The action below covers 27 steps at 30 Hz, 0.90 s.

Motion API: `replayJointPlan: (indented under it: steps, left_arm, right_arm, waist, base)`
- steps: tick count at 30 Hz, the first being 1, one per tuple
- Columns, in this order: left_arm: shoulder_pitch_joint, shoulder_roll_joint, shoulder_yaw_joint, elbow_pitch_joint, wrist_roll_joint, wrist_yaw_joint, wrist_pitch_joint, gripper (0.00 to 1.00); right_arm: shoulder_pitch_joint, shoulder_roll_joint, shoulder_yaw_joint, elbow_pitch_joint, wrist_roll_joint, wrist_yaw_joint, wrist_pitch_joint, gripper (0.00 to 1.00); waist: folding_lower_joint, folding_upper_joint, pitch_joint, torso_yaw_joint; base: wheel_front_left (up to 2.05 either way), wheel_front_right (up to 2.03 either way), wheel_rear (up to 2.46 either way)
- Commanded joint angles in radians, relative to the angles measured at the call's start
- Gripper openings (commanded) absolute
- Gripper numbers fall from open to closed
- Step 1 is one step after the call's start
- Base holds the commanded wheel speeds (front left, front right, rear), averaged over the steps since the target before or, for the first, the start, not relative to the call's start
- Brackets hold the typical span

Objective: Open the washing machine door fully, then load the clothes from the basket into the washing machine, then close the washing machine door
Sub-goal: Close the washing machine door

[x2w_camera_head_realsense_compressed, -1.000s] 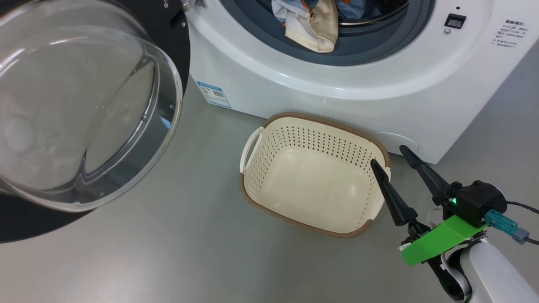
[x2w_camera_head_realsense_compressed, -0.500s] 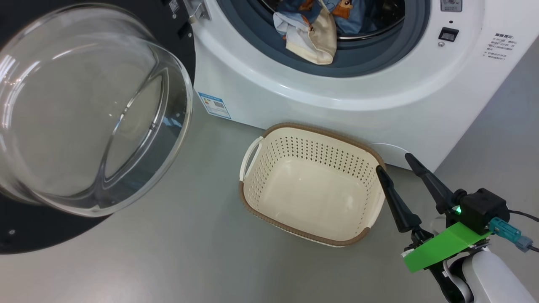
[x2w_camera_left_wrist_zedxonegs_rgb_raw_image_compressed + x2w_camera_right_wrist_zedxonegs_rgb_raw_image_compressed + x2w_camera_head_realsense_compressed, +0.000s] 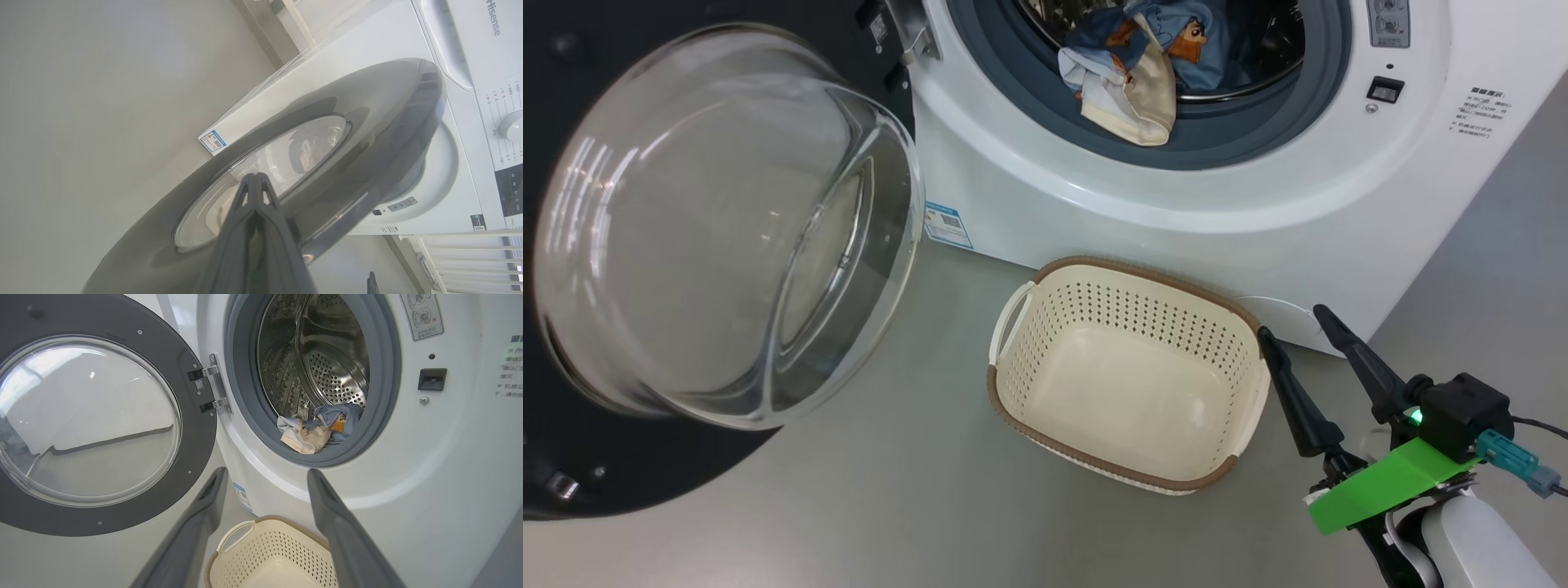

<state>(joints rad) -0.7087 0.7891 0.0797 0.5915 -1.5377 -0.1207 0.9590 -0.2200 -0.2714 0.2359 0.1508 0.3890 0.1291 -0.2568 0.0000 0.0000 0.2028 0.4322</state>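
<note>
I'm holding L gripper, fingers pressed together, at washing machine door outer face, prob for pushing. R gripper idling spread; basket sitting empty just left; clothes lying ahead inside washing machine.

The washing machine stands at the back. Its door is swung out to the left on the hinge. The clothes lie in the drum, with one piece reaching onto the gasket. The basket sits on the floor just before the machine, below the opening. The right pincer hangs just right of the basket. The left pincer is at the door's outer face.
</note>
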Motion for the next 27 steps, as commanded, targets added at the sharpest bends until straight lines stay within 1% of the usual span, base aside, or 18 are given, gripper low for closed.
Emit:
replayJointPlan:
  steps: [1,9,14,27]
  left_arm:
    - [0.012,0.047,0.022,-0.05,-0.017,-0.01,0.025,0.0]
    - [0.064,0.035,0.007,-0.178,-0.027,-0.01,0.06,0.0]
    - [0.096,0.022,-0.009,-0.272,-0.031,-0.001,0.082,0.0]
    - [0.148,-0.009,-0.04,-0.487,-0.049,0.045,0.118,0.0]
  right_arm:
    - [0.024,0.004,0.01,-0.028,0.013,0.002,-0.005,1.0]
    - [0.045,0.006,-0.01,-0.03,0.01,0.002,-0.005,1.0]
    - [0.061,0.007,-0.021,-0.03,0.009,0.002,-0.005,1.0]
    - [0.107,0.019,-0.047,-0.034,0.006,0.002,-0.005,1.0]
  waist:
    - [0.0,0.0,-0.004,-0.001]
    - [0.0,0.0,-0.027,-0.016]
    - [0.0,0.0,-0.044,-0.029]
    - [0.0,0.0,-0.085,-0.078]
  base:
    - [0.0,0.0,0.0]
    - [0.0,0.0,0.0]
    - [0.0,0.0,0.0]
    - [0.0,0.0,0.0]
